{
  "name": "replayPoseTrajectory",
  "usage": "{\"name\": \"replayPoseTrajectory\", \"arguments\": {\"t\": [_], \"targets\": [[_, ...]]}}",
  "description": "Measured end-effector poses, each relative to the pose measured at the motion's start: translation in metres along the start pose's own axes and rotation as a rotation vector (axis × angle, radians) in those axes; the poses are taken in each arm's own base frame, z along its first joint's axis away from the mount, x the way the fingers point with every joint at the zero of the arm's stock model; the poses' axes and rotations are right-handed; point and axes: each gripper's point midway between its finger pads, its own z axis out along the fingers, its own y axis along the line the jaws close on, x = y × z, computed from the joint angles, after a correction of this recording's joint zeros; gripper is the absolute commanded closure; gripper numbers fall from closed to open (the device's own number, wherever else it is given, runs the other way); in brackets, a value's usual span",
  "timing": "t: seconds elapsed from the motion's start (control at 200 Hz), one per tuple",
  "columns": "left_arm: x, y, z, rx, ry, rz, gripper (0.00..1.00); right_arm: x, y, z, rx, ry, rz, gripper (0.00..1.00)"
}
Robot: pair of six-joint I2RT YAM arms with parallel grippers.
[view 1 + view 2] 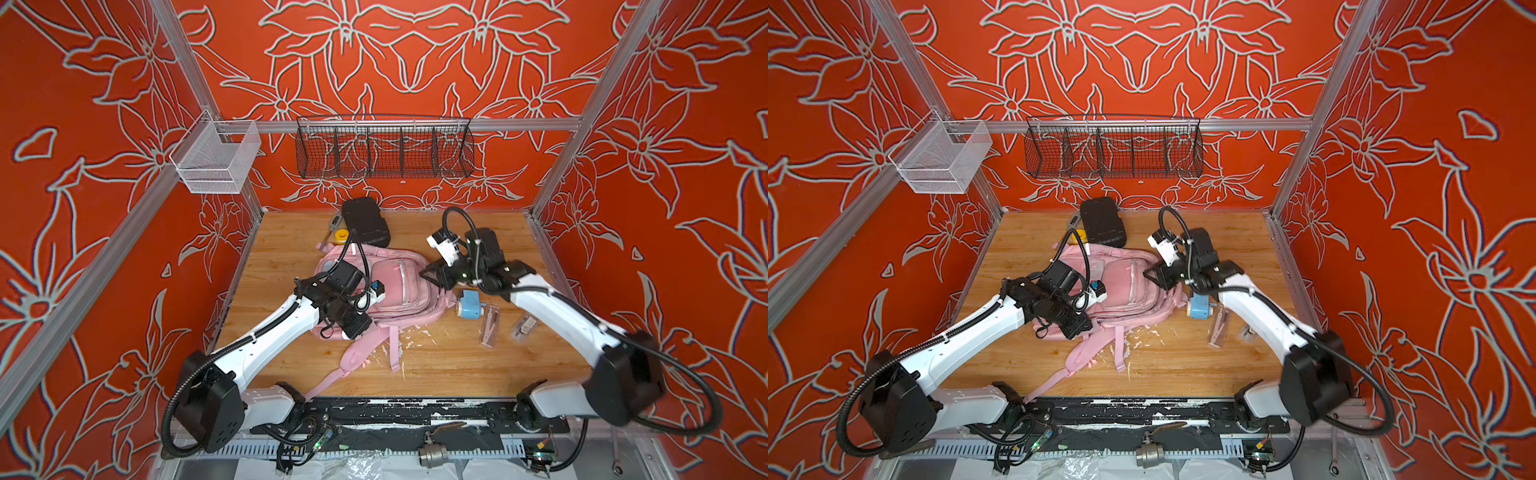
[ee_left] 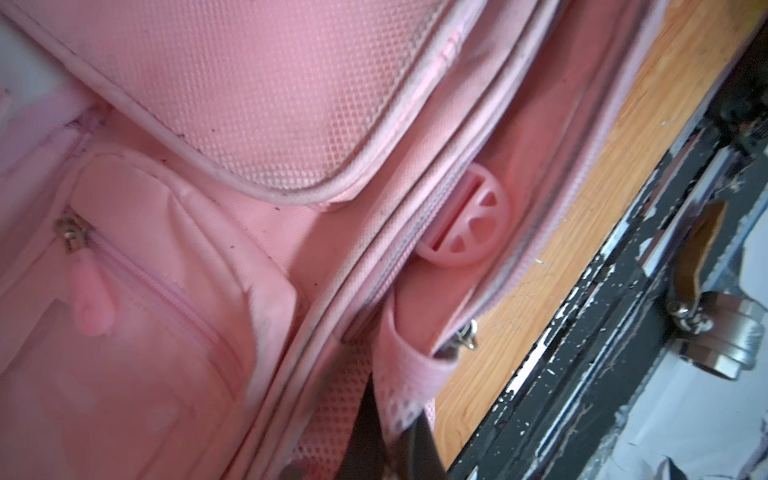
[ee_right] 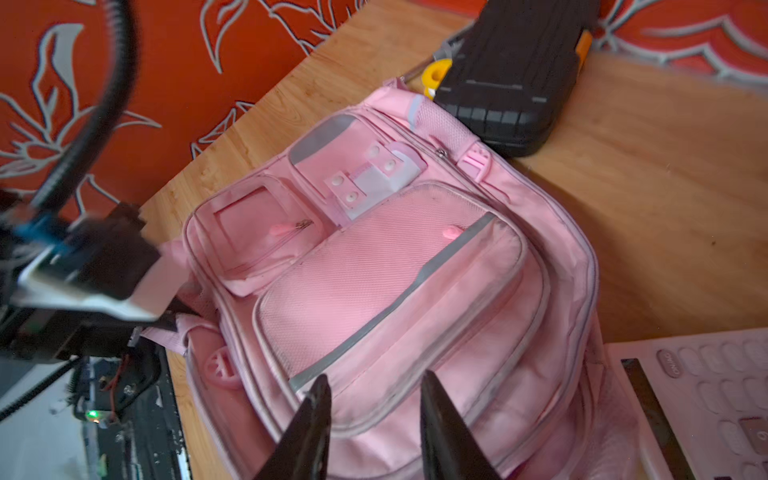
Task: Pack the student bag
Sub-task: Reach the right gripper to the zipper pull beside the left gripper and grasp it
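Wooden table (image 1: 457, 365); left claw (image 2: 390, 432), mostly cropped, pinches student bag (image 1: 409, 286).

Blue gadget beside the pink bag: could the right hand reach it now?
Probably yes: the blue gadget lies uncovered close by the right hand, which hangs open and empty over the bag's edge.

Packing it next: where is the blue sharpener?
In both top views the blue sharpener sits just right of the pink backpack, by the right arm.
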Motion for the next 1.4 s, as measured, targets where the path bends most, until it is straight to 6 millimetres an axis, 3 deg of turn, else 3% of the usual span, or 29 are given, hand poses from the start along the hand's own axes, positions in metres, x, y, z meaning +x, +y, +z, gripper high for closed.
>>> {"name": "replayPoseTrajectory", "arguments": {"t": [0.105, 0.22, 0.31, 0.495, 0.731, 1.161, 1.401], "targets": [[-0.008, -0.005, -0.001, 0.039, 0.005, -0.032, 1.0, 0.027, 0.035, -0.014, -0.034, -0.063, -0.13, 0.7], [-0.015, -0.01, -0.001, 0.077, 0.007, -0.057, 1.0, 0.055, 0.058, -0.018, -0.047, -0.089, -0.233, 0.72], [-0.018, -0.014, -0.001, 0.105, 0.002, -0.066, 1.0, 0.07, 0.079, -0.011, -0.06, -0.083, -0.318, 0.73], [-0.02, -0.021, -0.003, 0.144, -0.007, -0.074, 1.0, 0.077, 0.114, 0.014, -0.079, -0.082, -0.451, 0.73], [-0.022, -0.025, -0.003, 0.17, -0.012, -0.084, 1.0, 0.098, 0.113, 0.051, 0.013, -0.015, -0.503, 0.72], [-0.025, -0.029, -0.005, 0.195, -0.026, -0.094, 1.0, 0.085, 0.112, 0.065, 0.067, -0.053, -0.514, 0.71], [-0.026, -0.029, -0.006, 0.198, -0.031, -0.094, 1.0, 0.081, 0.11, 0.068, 0.093, -0.06, -0.508, 0.8]]}}
